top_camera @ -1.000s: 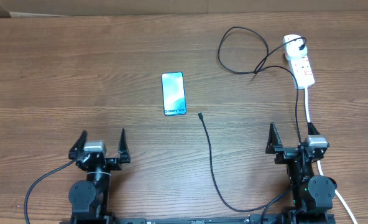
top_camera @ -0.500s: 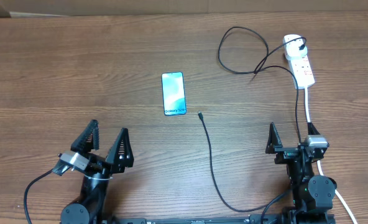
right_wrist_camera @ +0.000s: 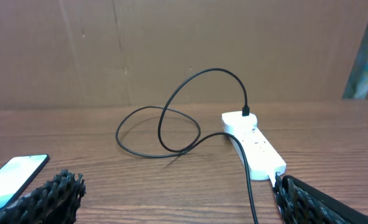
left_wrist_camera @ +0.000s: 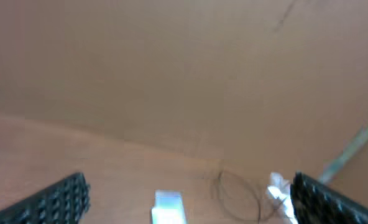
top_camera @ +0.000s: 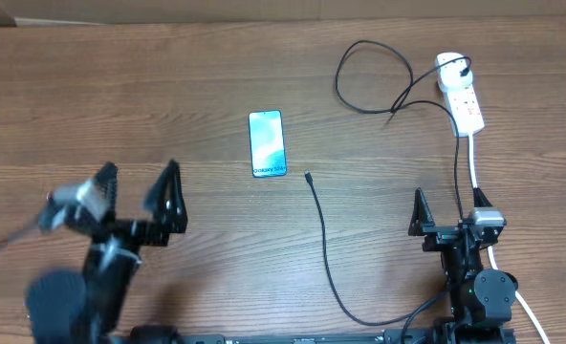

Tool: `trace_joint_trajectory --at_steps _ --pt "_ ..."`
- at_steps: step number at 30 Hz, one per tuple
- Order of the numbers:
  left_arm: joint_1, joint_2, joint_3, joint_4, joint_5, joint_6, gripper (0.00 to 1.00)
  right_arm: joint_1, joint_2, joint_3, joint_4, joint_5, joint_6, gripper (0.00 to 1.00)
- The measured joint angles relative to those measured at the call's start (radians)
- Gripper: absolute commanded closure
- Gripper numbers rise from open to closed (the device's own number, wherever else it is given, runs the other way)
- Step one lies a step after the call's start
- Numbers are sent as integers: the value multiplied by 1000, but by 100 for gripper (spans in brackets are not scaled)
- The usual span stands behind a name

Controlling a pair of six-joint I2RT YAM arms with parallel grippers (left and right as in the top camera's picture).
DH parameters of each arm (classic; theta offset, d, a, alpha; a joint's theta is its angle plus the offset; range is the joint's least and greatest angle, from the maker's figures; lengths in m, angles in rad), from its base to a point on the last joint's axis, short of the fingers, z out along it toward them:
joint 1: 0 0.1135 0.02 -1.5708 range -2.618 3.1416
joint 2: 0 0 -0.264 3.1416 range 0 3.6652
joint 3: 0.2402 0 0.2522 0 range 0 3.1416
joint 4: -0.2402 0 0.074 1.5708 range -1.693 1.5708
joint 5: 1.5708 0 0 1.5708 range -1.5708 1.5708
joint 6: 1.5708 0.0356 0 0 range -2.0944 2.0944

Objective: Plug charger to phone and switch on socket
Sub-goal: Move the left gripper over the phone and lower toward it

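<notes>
The left robot arm rises while the right one waits at a wooden surface (top_camera: 120, 86), neither touching the things laid out for them. The left pincer (top_camera: 140, 177), blurred in the overhead view, is rising at the near left with its jaws spread wide and nothing between them. The phone (top_camera: 268, 143), screen lit blue and facing up, lies flat ahead of it and to its right, well apart from both fingers. Through the left wrist camera the phone shows low in the picture, between the two dark fingertips (left_wrist_camera: 53, 202), though that view is too soft to make out detail.

The charger (top_camera: 325, 248), a thin black cable, ends in a small plug tip (top_camera: 308, 176) resting on the wood just off the phone's near right corner, apart from it and roughly between the two arms. From there the cable trails toward the near edge and curves toward the right arm's base.

The right pincer (top_camera: 447, 205) is likewise wide and empty at the near right. The socket (top_camera: 460, 96) lies ahead of it by the far right edge, a black plug (top_camera: 467, 67) seated in its far end and the cable looping to its left. Its thick white cord (top_camera: 474, 162) runs back past the right pincer's outer finger.
</notes>
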Motion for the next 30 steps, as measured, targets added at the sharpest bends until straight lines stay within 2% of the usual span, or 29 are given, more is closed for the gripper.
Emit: trace_joint_trajectory --at_steps 1,4,8,12,15,17,19,22,30 --pt "0 77 88 -95 10 3 0 0 -1 0 0 0 0 0" --pt "0 292 302 -241 92 20 0 0 -1 0 1 0 0 0" --pt "0 466 429 -309 253 34 0 0 0 0 0 0 0 0" --pt "0 591 527 -400 288 27 0 0 -1 0 1 0 0 0" --pt "-13 718 659 -571 244 13 0 0 -1 0 1 0 0 0" --pt "-50 819 779 -768 151 4 0 0 -1 0 0 0 0 0" --pt "-90 914 887 -890 68 -2 0 0 -1 0 0 0 0 0" --pt "-148 1049 988 -935 -15 -2 0 0 -1 0 1 0 0 0" --pt "-250 1237 1004 -929 -124 -63 0 0 -1 0 1 0 -1 0"
